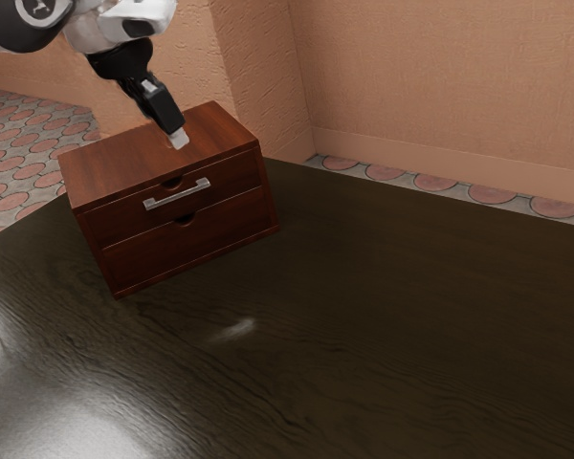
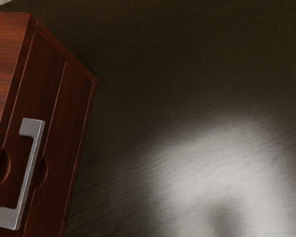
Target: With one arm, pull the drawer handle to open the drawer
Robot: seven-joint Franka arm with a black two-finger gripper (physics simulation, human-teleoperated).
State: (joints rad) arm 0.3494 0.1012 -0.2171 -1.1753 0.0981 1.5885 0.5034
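Observation:
A small reddish-brown wooden cabinet [image 1: 167, 196] with two drawers stands on the dark table at the exterior view's upper left. The upper drawer front [image 1: 215, 196] carries a silver bar handle [image 1: 176, 194] and sits flush with the cabinet face. My gripper [image 1: 175, 134] hangs over the cabinet's top, just above and behind the handle, its pale fingertips [image 1: 179, 139] close together with nothing held. In the wrist view the cabinet front [image 2: 49, 123] and the handle [image 2: 23, 173] lie beside the hand, a short way off.
The dark wooden table [image 1: 364, 325] spreads out in front of and to the exterior view's right of the cabinet. An orange wall [image 1: 440, 67] and a tiled floor [image 1: 19, 143] lie behind.

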